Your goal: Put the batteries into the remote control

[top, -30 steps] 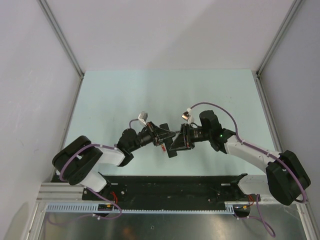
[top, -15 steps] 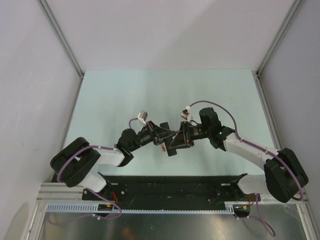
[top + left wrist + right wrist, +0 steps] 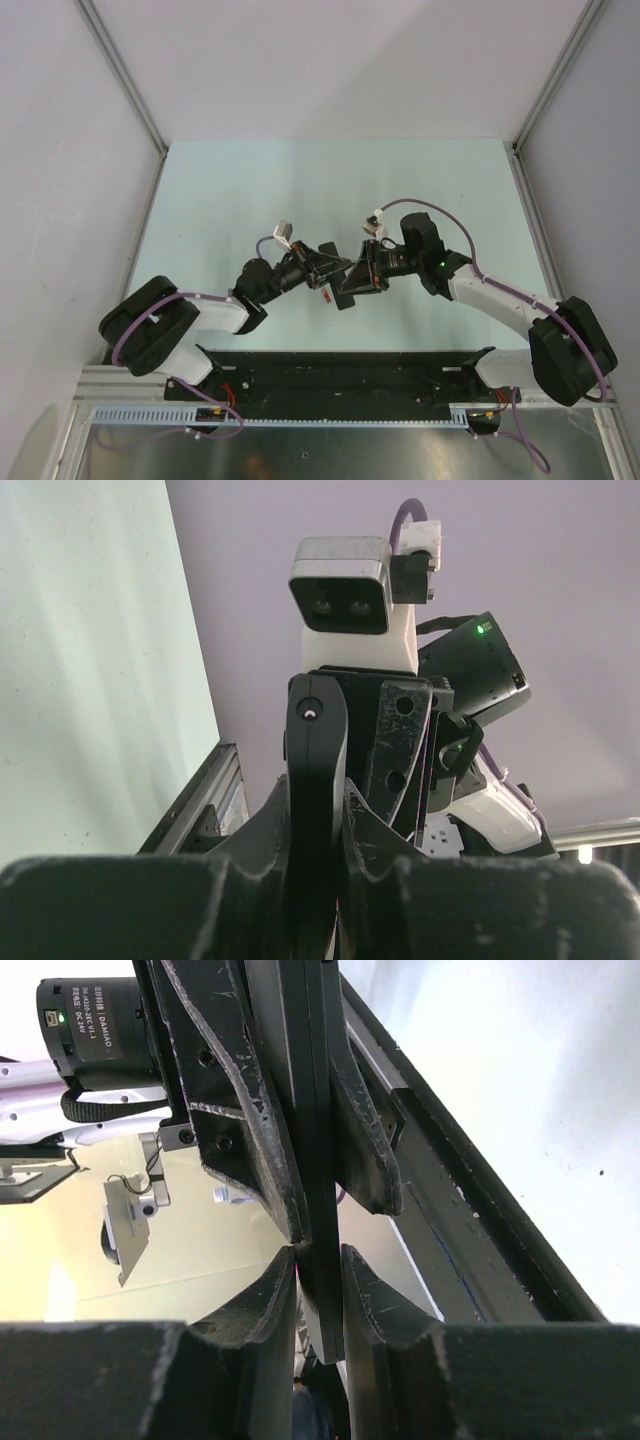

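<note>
The remote control (image 3: 346,288), a slim black bar, is held above the table between both grippers at the centre. My left gripper (image 3: 334,270) is shut on it; in the left wrist view (image 3: 318,802) the bar (image 3: 314,740) stands edge-on between the fingers. My right gripper (image 3: 354,277) is shut on it from the other side; in the right wrist view (image 3: 319,1254) the bar (image 3: 316,1150) runs up between the pads. A tiny red-orange battery (image 3: 327,296) shows just below the left fingertips; I cannot tell what it rests on. The blue batteries are out of view.
The pale green table (image 3: 250,190) is bounded by white walls and metal posts at the left (image 3: 150,130) and right (image 3: 530,130). A black base rail (image 3: 340,375) runs along the near edge. The right arm's wrist camera (image 3: 345,585) faces the left wrist view.
Both grippers, still shut on the remote, have risen slightly. The right arm's wrist has moved a little farther out.
</note>
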Robot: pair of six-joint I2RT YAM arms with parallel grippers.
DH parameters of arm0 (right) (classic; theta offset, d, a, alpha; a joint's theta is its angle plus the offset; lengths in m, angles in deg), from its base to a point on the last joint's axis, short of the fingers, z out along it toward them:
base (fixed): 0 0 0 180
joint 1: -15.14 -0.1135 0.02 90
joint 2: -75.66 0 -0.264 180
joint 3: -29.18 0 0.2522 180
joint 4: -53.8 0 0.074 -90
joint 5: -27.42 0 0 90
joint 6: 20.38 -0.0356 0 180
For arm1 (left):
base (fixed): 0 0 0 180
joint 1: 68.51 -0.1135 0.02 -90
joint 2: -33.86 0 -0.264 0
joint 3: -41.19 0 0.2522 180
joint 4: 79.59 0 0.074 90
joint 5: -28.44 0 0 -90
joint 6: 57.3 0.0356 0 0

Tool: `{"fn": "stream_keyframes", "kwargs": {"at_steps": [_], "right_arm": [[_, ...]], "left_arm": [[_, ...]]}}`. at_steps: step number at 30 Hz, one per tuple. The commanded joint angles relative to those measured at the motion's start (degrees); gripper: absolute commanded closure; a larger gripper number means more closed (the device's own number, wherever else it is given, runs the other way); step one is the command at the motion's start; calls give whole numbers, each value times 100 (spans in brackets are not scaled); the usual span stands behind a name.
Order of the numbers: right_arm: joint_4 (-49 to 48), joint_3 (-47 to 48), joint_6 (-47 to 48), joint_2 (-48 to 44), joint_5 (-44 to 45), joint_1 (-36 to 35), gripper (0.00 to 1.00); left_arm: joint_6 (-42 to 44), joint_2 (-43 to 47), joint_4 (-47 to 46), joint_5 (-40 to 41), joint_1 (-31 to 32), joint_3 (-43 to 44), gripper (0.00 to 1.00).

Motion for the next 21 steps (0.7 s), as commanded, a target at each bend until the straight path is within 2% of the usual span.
{"fn": "stream_keyframes", "kwargs": {"at_steps": [1, 2, 3, 6, 11, 14, 15, 16, 17, 18, 19, 20, 21], "right_arm": [[-591, 504, 130, 70, 1337, 219, 79], [-181, 548, 392, -18, 1336, 201, 73], [-21, 583, 508, -123, 1327, 157, 60], [716, 618, 894, -528, 1169, 131, 45], [2308, 724, 1747, -1520, 1256, 288, 38], [3196, 777, 2301, -1994, 1957, 394, 38], [3363, 777, 2502, -2066, 2499, 377, 38], [3652, 777, 2565, -2128, 2792, 377, 38], [3768, 777, 2600, -2198, 3073, 333, 39], [3865, 777, 2609, -2207, 3624, 289, 40], [4005, 777, 2610, -2225, 3890, 254, 40], [4041, 777, 2610, -2216, 4145, 97, 42], [4085, 777, 2601, -2216, 4696, 8, 43]], "left_arm": [[-113, 234, -2613, -1186, 519, -15, 100], [-122, 199, -2613, -1169, 475, 2, 100], [-139, 172, -2613, -1151, 352, 11, 100], [-209, 111, -2613, -1089, -33, 82, 100], [-350, 41, -2604, -1142, -851, 345, 100], [-210, -21, -2036, -1352, -1273, 573, 100], [191, 14, -1589, -1423, -1370, 670, 100], [543, 101, -149, -1484, -1441, 932, 100], [990, 346, 875, -1433, -1494, 1117, 100], [2117, 470, 1955, -1258, -1494, 1371, 100], [2737, 549, 4132, -995, -1460, 2026, 100], [3300, 541, 5225, -70, -1320, 2433, 100], [4150, 446, 6193, 435, -1223, 2846, 100]]}}
